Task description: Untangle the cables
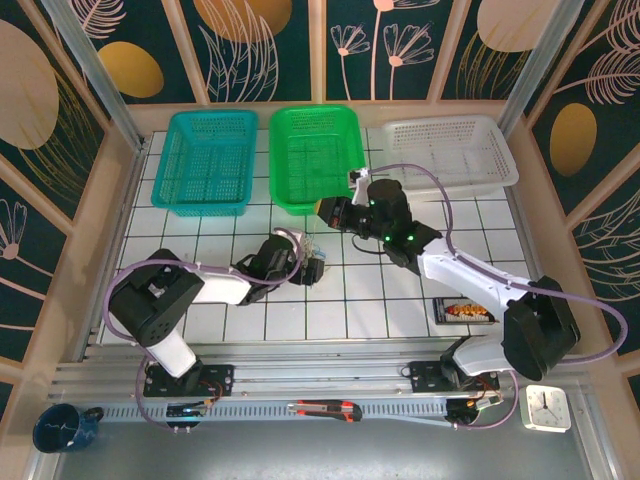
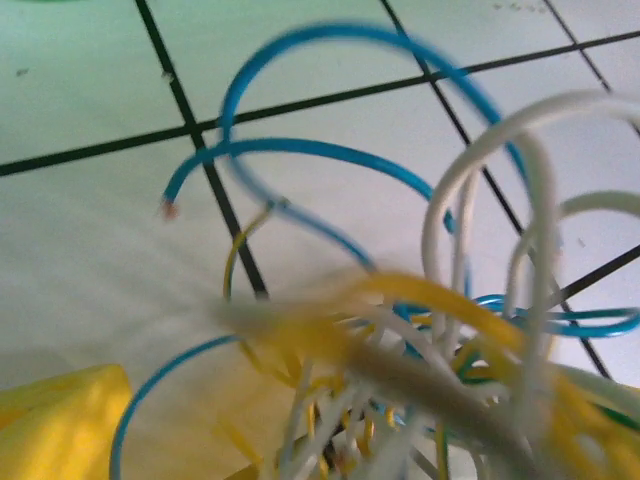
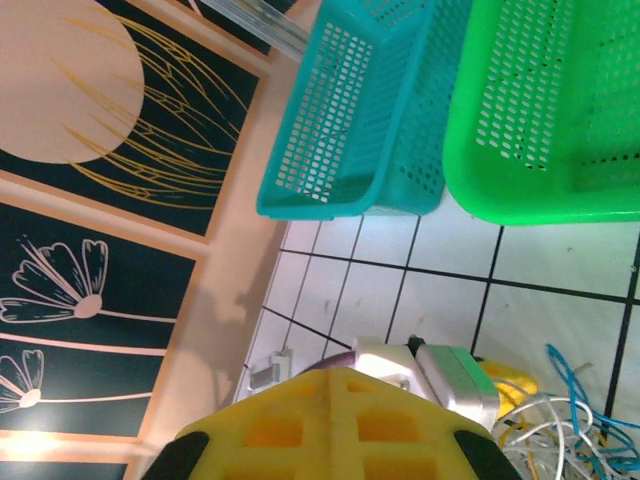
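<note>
Left hand [image 1: 314, 267] is spread wide, gripping nothing, with the cables [image 1: 309, 244] bunched on the tabletop [image 1: 380, 300] right at its fingertips. Right hand [image 1: 323, 210] is clamped shut and empty, just beyond the tangle, beside the green basket [image 1: 315, 155].

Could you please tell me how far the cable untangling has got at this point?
Done: nothing visible yet; the blue, white and yellow cables lie in one knotted heap on the tiled table. In hand: the left gripper sits open right at the heap, while the right gripper is shut near the green basket, apart from the heap. Left: pulling out every single cable and laying each apart.
</note>
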You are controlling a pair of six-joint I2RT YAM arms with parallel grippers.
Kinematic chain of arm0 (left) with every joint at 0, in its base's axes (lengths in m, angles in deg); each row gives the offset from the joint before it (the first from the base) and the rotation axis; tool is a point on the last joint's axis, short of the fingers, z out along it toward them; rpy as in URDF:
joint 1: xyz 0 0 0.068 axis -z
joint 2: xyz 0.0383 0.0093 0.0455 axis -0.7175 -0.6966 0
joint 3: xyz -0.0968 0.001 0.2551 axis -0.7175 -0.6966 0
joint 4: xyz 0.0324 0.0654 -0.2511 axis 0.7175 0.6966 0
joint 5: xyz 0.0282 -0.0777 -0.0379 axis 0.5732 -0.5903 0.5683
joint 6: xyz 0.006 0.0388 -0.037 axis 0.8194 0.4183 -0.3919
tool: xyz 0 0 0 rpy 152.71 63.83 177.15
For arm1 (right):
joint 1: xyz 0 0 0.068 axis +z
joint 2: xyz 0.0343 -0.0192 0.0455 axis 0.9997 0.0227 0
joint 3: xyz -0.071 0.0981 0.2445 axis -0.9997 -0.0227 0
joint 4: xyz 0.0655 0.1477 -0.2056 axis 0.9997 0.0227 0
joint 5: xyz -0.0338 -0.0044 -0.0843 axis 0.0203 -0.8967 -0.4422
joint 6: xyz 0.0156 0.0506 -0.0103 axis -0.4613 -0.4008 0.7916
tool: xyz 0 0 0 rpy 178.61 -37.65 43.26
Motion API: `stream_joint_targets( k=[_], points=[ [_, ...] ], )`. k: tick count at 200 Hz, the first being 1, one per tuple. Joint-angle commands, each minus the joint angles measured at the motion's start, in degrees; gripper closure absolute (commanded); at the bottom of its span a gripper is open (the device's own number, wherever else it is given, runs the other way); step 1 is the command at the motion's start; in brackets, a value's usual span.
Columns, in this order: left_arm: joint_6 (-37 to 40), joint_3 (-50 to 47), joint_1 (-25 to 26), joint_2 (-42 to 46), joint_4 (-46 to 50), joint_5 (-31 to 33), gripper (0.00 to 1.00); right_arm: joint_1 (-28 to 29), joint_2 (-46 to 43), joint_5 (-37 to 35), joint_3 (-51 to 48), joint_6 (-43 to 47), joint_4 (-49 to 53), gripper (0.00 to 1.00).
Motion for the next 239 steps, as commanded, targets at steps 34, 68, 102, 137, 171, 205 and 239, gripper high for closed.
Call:
stream_joint_targets(
  k=[34, 68, 102, 137, 171, 205, 239],
  points=[
    [0.06, -1.34, 0.22, 5.84, -1.82, 0.24, 0.01, -0.06, -0.24, -1.91, 0.08, 0.54, -0.65, 1.0],
    [-0.46, -3.39, 0.25, 10.13, -1.94, 0.02, 0.01, -0.33, 0.72, -2.92, -1.09, 1.04, -0.74, 1.0],
    [0.06, -5.33, 0.24, 14.11, -1.94, 0.82, 0.01, -0.39, 1.47, -4.28, -1.62, 2.11, -0.06, 1.0],
    [1.84, -6.21, 0.29, 17.28, -1.83, 1.82, 0.01, -0.48, 1.79, -4.25, -2.0, 2.28, 0.05, 1.0],
    [6.66, -3.96, 0.25, 16.3, -1.47, 0.29, 0.01, -0.33, 1.39, -3.82, -1.55, 2.4, 0.36, 1.0],
    [11.91, -0.91, 0.25, 12.08, -1.81, -2.85, 0.01, -0.41, 1.1, -3.58, -0.39, 2.92, 1.11, 1.0],
    [14.94, 3.9, 0.3, 5.6, -2.27, -5.0, 0.01, -0.37, 1.19, -3.11, 0.45, 3.08, 1.45, 1.0]
  ],
)
